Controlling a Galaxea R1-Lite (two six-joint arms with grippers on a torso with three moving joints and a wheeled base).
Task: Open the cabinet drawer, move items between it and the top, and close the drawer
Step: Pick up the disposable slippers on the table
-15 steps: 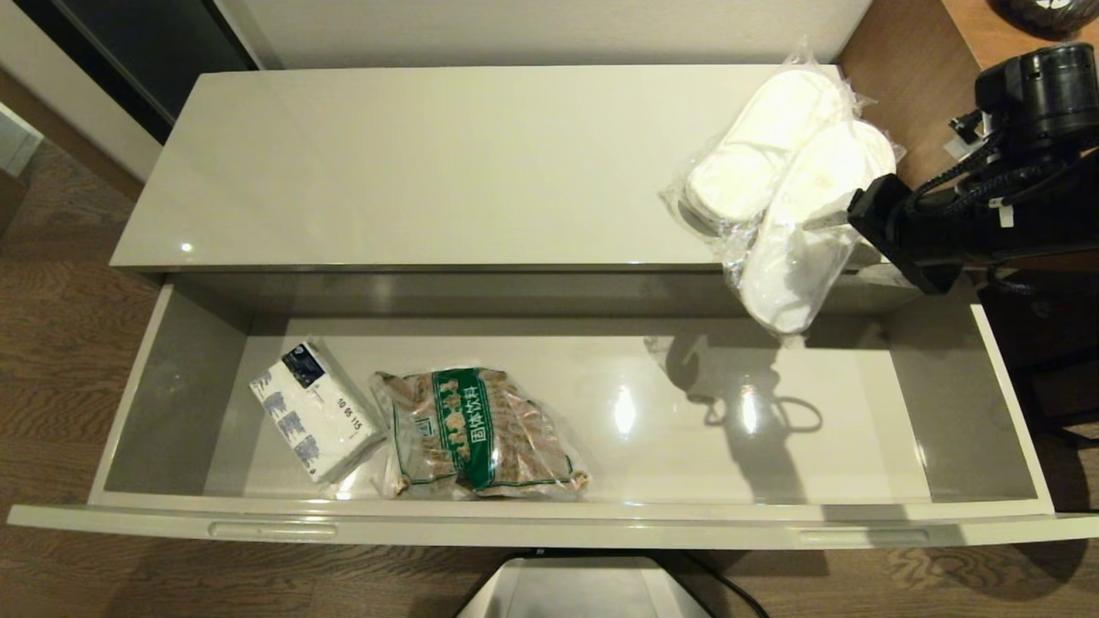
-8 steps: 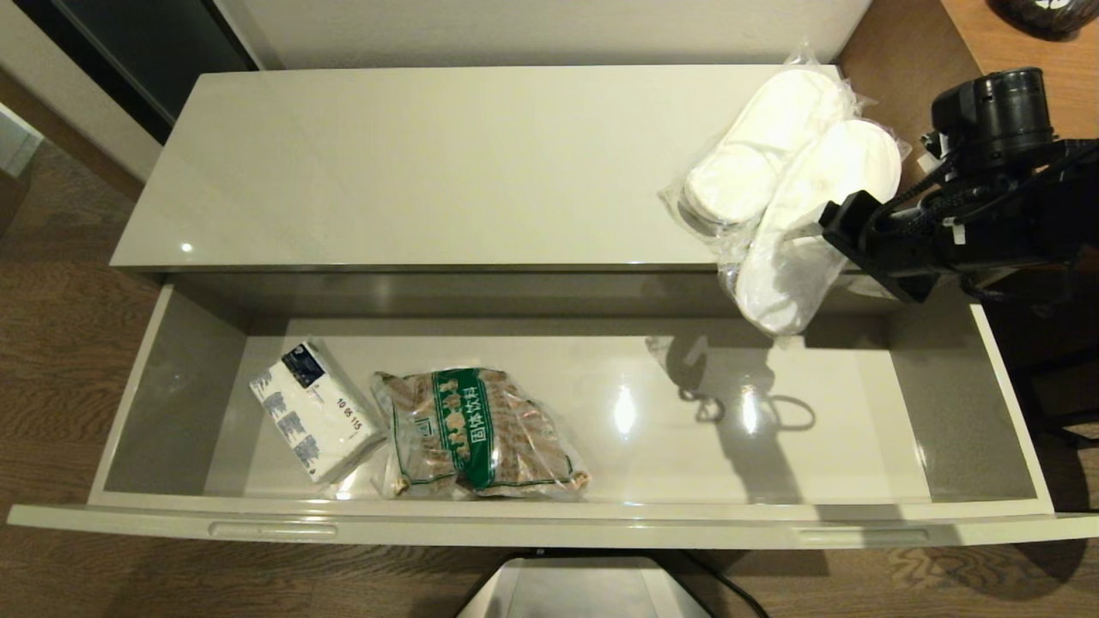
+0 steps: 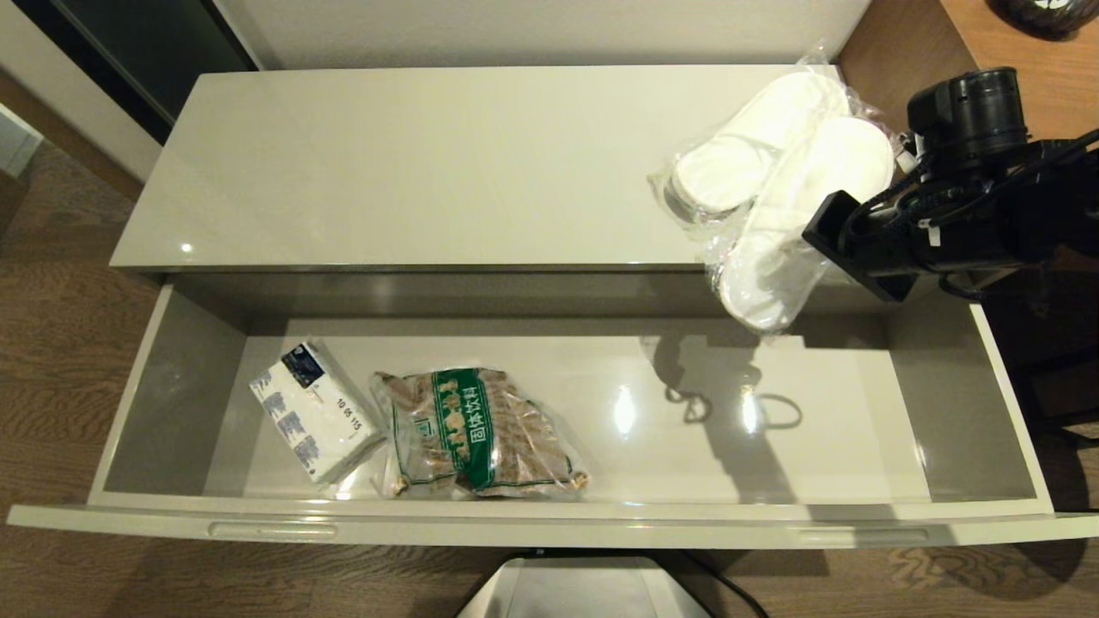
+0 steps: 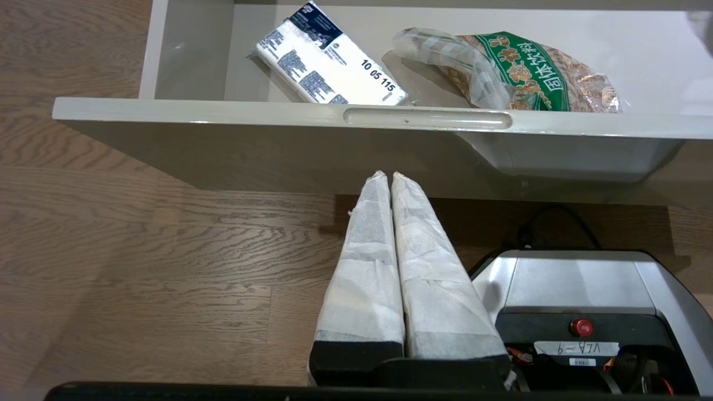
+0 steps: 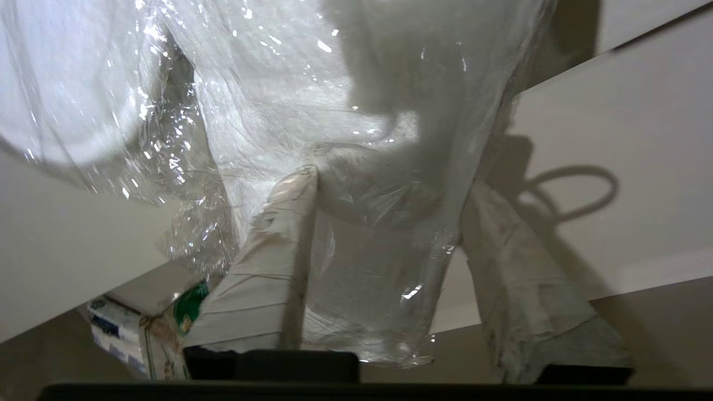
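Our wide glossy cream-white drawer (image 3: 944, 412) stands open below the cream top panel (image 3: 429, 163). The bagged white slipper (image 3: 773, 257) overhangs that panel's front edge, lengthwise toward us; our right gripper (image 5: 384, 184) straddles it, spread fingers not yet pinching.

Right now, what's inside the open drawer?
In the cabinet drawer: a tissue pack and a snack bag, both toward its left. One bagged slipper overhangs the drawer's back right, hiding the space beneath it.
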